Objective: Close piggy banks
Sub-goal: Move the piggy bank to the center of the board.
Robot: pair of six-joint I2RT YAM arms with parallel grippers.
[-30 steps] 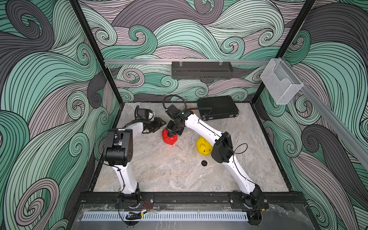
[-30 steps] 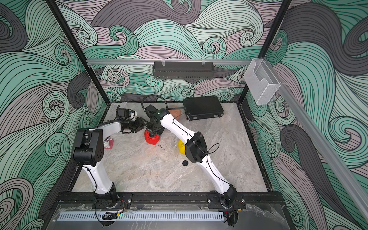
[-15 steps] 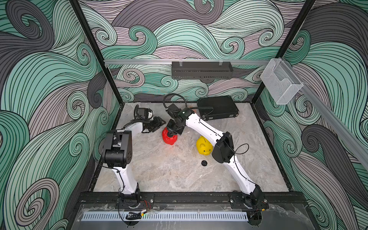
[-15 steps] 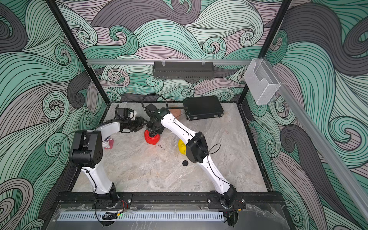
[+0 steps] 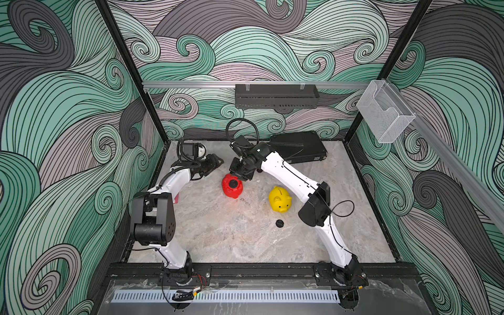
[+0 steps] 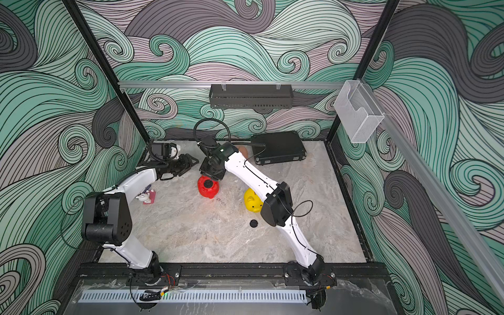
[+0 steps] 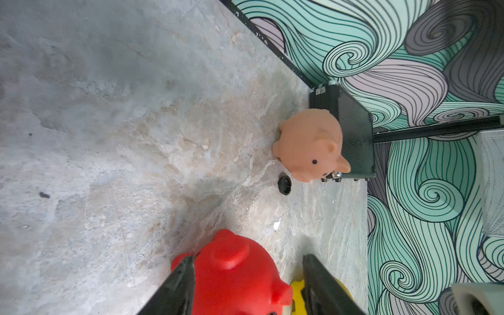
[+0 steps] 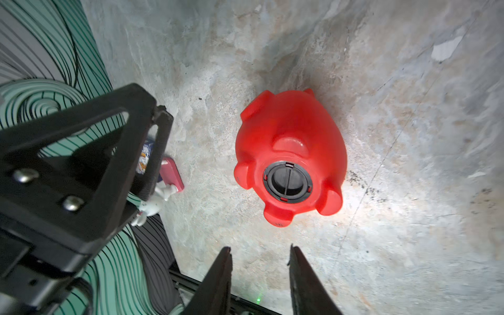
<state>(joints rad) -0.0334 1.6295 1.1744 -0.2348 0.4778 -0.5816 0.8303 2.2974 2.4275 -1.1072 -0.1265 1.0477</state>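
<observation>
Both grippers stand with jaws parted and nothing between them: the right gripper (image 8: 260, 275) hangs just above the red pig (image 8: 290, 156), apart from it, and the left gripper (image 5: 215, 162) reaches in from that pig's other side, its fingers (image 7: 180, 283) empty and framing the pig without touching it.

On the marble table (image 5: 231, 240), a black case (image 5: 300, 148) lies at the back wall. Three piggy banks come next. The red pig lies belly up near the table's middle with a black plug (image 8: 287, 182) seated in its belly hole. A yellow pig (image 5: 280, 199) stands upright near it, beside the right arm. A peach pig (image 7: 311, 144) stands beside the black case. Two loose black plugs lie on the table: one (image 5: 279, 223) in front of the yellow pig, another (image 7: 285, 185) just beside the peach pig.
</observation>
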